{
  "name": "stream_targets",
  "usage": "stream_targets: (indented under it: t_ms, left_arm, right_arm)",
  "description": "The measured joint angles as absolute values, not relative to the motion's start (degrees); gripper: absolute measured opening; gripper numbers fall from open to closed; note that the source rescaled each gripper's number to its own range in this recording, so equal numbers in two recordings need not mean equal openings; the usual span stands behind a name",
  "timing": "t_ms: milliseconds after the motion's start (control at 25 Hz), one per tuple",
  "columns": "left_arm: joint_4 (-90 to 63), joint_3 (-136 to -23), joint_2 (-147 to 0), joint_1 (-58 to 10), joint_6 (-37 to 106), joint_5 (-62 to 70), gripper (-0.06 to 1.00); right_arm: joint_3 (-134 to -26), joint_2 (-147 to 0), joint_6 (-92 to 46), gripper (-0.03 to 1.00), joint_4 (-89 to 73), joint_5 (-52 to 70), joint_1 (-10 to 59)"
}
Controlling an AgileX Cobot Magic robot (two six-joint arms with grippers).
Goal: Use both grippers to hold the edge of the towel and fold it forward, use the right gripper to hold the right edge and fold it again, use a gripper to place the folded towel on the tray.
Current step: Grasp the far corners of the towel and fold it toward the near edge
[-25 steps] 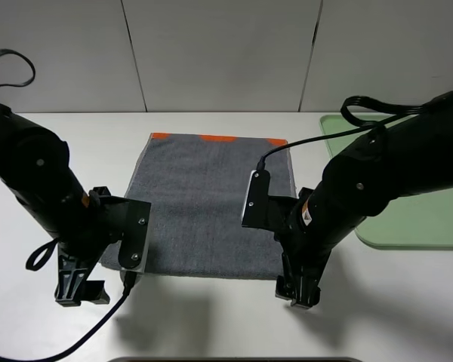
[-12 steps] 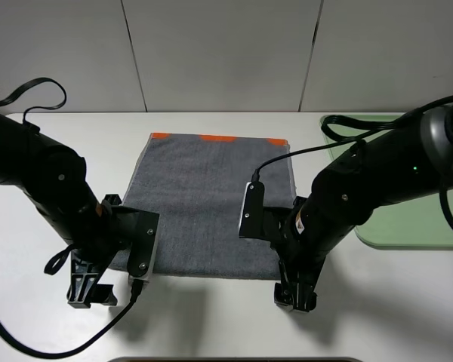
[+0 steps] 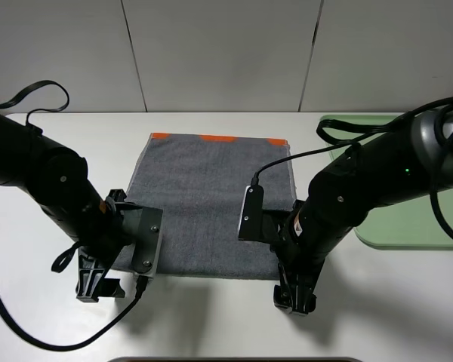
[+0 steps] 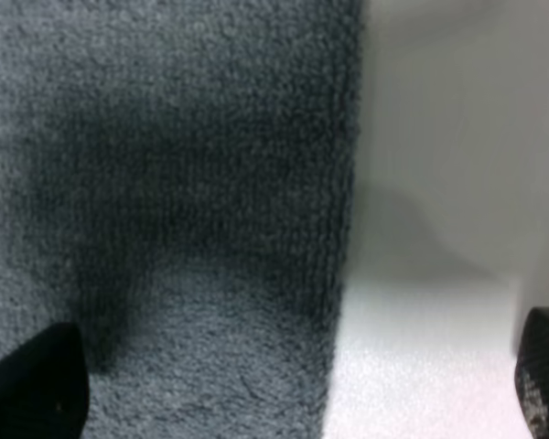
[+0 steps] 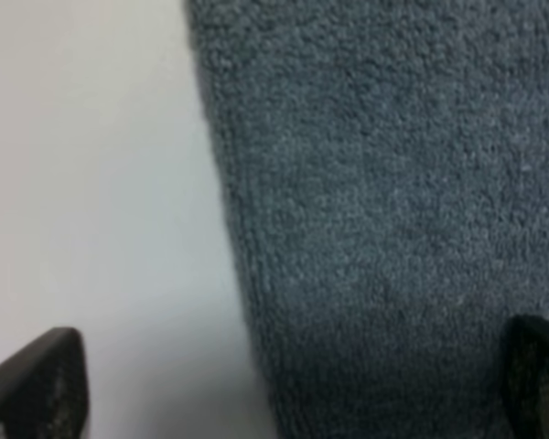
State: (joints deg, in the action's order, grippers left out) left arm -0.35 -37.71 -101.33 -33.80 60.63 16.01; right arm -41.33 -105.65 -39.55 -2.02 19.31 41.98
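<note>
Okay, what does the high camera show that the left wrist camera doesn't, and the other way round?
Only the high camera: the tray, the orange band and the right gripper. Only the left wrist camera: a close view of the left gripper with its tips wide apart, straddling the towel edge. Both: the left gripper, the grey towel and the white table.

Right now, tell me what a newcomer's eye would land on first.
The left gripper and right gripper, black and bulky, hang open at the near corners of the dark grey towel. It lies flat in the middle with an orange band on its far edge. A pale green tray sits to its right.
</note>
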Motion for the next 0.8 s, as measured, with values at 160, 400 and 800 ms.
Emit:
stream_targets:
  t_ms: [160, 400, 800]
  left_arm:
    - [-0.4, -37.7, -101.3, -33.8, 63.7, 16.0, 0.92]
    - [-0.5, -37.8, -103.3, -33.8, 64.3, 16.1, 0.92]
    - [-0.7, -38.0, -104.1, -33.8, 64.3, 16.5, 0.84]
  right_arm:
    - [-41.4, -105.7, -39.6, 1.0, -2.3, 19.5, 42.0]
    - [-41.4, -105.7, -39.6, 1.0, -3.0, 19.7, 42.0]
    - [-41.5, -105.9, -39.6, 1.0, -3.3, 19.8, 42.0]
